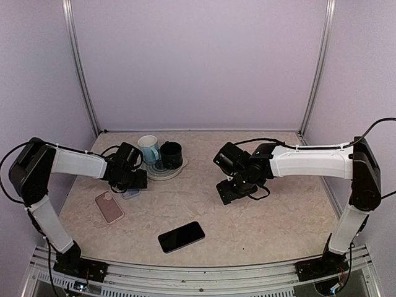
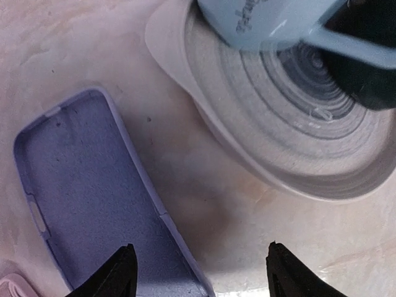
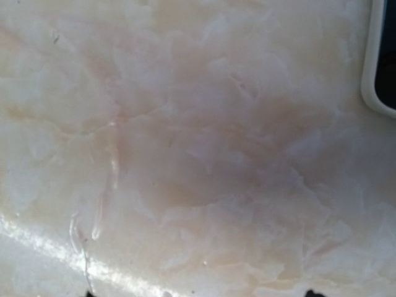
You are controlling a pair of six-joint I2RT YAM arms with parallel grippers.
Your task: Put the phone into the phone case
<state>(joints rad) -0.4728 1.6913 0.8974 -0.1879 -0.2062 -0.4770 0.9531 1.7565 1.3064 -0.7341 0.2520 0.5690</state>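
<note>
The phone (image 1: 181, 237) is a black slab lying screen up near the table's front middle, away from both grippers. An empty lilac phone case (image 2: 93, 198) lies open side up left of the plate; in the top view the phone case (image 1: 130, 194) peeks out just under my left gripper (image 1: 131, 184). My left gripper (image 2: 201, 272) is open, one fingertip (image 2: 124, 275) over the case's edge and the other over bare table, gripping nothing. My right gripper (image 1: 230, 193) hovers open over bare table at centre right. In the right wrist view a dark, pale-rimmed corner (image 3: 380, 62) shows, probably the phone.
A pale plate (image 2: 278, 154) carries a light blue mug (image 2: 266, 18) and a dark mug (image 2: 365, 62), right behind the lilac case. A pink flat case-like slab (image 1: 109, 207) lies at front left. Purple walls close in the table (image 1: 278, 223) on three sides.
</note>
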